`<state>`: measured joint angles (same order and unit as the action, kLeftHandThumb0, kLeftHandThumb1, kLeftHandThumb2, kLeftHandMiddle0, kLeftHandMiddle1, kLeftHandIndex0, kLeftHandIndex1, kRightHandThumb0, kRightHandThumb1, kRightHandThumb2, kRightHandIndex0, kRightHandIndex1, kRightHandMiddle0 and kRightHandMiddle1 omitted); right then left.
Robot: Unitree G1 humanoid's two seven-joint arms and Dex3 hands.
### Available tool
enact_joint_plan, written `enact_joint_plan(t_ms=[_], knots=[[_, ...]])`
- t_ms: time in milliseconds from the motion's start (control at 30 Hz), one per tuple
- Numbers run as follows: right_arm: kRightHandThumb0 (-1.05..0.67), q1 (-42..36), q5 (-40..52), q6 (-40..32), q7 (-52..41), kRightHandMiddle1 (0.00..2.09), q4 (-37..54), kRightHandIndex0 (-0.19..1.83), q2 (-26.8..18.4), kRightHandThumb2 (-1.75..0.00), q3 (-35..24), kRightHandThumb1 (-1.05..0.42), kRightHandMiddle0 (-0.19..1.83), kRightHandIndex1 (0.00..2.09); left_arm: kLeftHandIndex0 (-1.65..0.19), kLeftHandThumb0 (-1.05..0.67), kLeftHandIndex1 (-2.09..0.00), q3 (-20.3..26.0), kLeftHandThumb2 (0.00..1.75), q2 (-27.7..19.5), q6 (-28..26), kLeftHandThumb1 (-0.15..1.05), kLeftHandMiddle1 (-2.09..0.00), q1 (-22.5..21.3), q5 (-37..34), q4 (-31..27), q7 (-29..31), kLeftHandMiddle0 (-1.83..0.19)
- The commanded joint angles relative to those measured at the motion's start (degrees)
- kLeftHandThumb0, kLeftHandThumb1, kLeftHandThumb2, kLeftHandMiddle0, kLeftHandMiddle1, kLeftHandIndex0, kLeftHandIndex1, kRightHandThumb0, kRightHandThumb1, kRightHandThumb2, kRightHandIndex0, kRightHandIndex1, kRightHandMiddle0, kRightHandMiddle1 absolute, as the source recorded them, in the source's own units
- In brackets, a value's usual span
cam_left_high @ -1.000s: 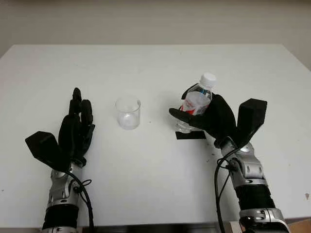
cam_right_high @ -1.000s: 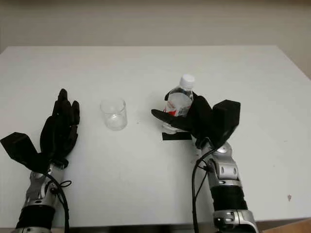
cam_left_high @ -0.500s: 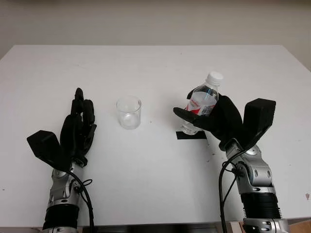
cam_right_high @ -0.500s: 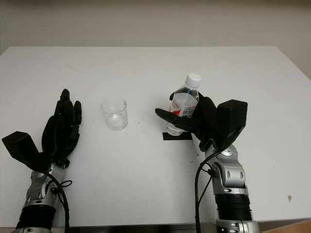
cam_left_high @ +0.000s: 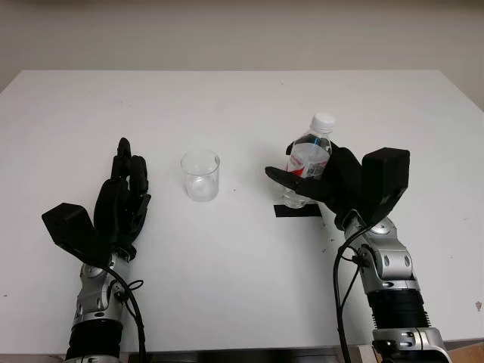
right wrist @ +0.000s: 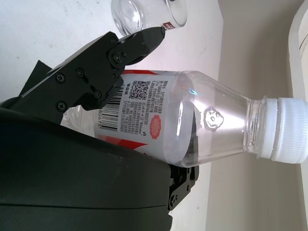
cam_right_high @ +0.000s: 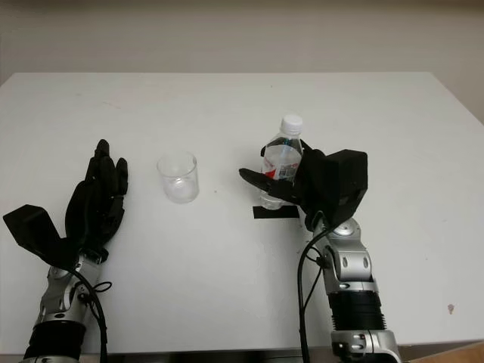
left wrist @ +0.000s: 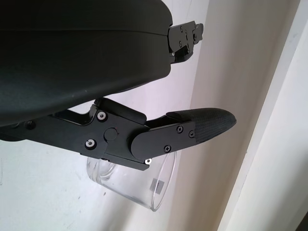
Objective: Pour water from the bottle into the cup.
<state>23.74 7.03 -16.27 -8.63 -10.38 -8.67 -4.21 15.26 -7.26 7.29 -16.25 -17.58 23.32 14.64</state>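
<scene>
A clear plastic water bottle (cam_left_high: 308, 160) with a red-and-white label and a white cap (cam_left_high: 323, 121) stands nearly upright at centre right. My right hand (cam_left_high: 296, 172) is shut on the bottle's body, thumb across its front. The bottle's base sits right at a strip of black tape (cam_left_high: 296, 210); whether it touches the table I cannot tell. The clear cup (cam_left_high: 200, 175) stands upright to the bottle's left, apart from both hands. My left hand (cam_left_high: 125, 170) is open, left of the cup. The right wrist view has the bottle (right wrist: 183, 125) in the fingers with the cup (right wrist: 144, 12) beyond.
The white table (cam_left_high: 242, 106) spreads wide behind and between the hands, with a pale wall past its far edge. In the left wrist view the cup (left wrist: 130, 185) sits just beyond one finger (left wrist: 192, 127).
Half a second ago the bottle leaned to the right in my right hand; now it has swung back nearly upright and shifted slightly left. The left hand and the cup have stayed put.
</scene>
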Motion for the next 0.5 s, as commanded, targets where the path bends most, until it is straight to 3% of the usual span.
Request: enact_joint_plan(t_ms=[0,167,467], knots=[[-0.19,1.46,-0.18,-0.52,0.02,2.09,-0.02,1.17,-0.09,-0.25,0.27,-1.05,0.80,2.09,0.19,-0.70,-0.04,-0.13,0.59,0.77,-0.73,1.05,-0.06,1.92,-0.18,1.34,-0.01,0.16],[-0.20,0.98,-0.85,-0.19,-0.40,2.09,-0.03,1.31,-0.06,-0.25,0.60,-1.05,0.90,2.09,0.19,-0.70,-0.04,-0.14,0.60,0.74,-0.84,1.05,-0.06,1.89,-0.05,1.27,-0.14,0.16],[-0.18,-0.54,-1.63,-1.14,-0.10,2.09,0.59,1.39,0.20,-0.27,1.41,-1.05,0.93,2.09,0.18,-0.70,-0.05,-0.06,0.59,0.39,-0.98,1.05,-0.06,2.06,-0.01,1.08,0.08,0.15]])
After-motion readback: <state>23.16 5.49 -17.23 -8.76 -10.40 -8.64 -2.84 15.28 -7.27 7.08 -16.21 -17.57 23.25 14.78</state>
